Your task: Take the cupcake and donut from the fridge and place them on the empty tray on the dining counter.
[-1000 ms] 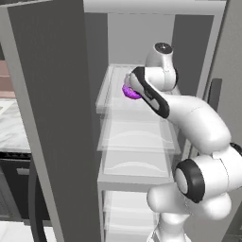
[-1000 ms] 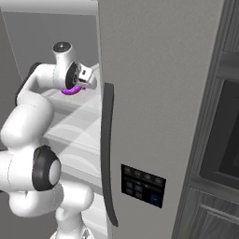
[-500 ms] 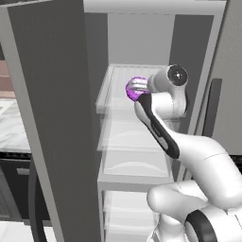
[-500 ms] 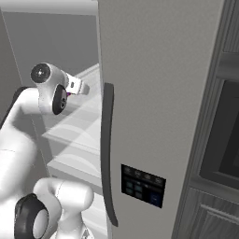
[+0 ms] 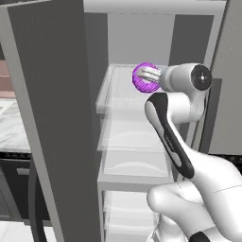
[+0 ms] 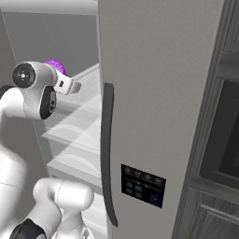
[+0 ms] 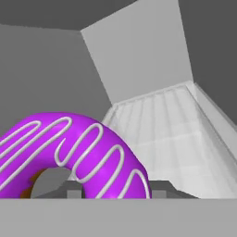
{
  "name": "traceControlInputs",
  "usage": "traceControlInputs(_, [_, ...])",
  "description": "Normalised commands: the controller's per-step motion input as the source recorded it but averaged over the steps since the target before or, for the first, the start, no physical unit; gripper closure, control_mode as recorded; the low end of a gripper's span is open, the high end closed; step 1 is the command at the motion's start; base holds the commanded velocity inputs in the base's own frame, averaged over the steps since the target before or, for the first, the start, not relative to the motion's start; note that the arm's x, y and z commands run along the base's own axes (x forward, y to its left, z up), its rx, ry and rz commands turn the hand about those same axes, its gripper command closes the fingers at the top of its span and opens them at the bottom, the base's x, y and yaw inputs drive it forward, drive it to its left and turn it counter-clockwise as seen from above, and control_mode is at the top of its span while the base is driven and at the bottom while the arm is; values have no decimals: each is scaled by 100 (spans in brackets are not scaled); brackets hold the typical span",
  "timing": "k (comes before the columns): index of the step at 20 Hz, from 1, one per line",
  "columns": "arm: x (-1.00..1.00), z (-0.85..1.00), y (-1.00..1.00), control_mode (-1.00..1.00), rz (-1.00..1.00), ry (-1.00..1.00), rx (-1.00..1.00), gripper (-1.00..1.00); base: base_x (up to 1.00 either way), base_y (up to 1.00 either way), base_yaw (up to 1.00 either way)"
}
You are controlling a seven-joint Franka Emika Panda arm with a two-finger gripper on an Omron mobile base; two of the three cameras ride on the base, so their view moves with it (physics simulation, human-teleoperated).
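Observation:
The donut [image 5: 144, 78] has purple icing with white squiggles, and my gripper [image 5: 151, 74] is shut on it, holding it in the air just above the top translucent shelf [image 5: 124, 92] of the open fridge [image 5: 52, 118]. In the hand view the donut [image 7: 88, 148] looms large over the pale shelf [image 7: 171, 134] and the fridge's back wall. From the right side just its top [image 6: 55, 65] shows behind the wrist. The cupcake, the tray and the dining counter are out of view.
The fridge's left door stands swung out beside the shelves; its right door [image 6: 154, 93], with a long dark handle [image 6: 108, 149] and control panel [image 6: 142, 184], is shut. A marble counter [image 5: 8, 132] over a black oven lies left. Dark cabinets [image 6: 224, 140] stand right.
The wrist has swung round and risen, carrying the donut up and a little to the right, off the top shelf. The jaws have stayed closed on it.

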Motion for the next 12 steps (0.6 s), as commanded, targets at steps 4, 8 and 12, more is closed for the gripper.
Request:
traceControlInputs(4, [-93,33,0,-100,0,-1,17,100,0,0,0])
traceControlInputs(8, [-100,0,0,-100,0,-18,0,100,0,0,0])
traceControlInputs(12, [-100,0,-1,-100,-1,-15,-1,100,0,0,0])
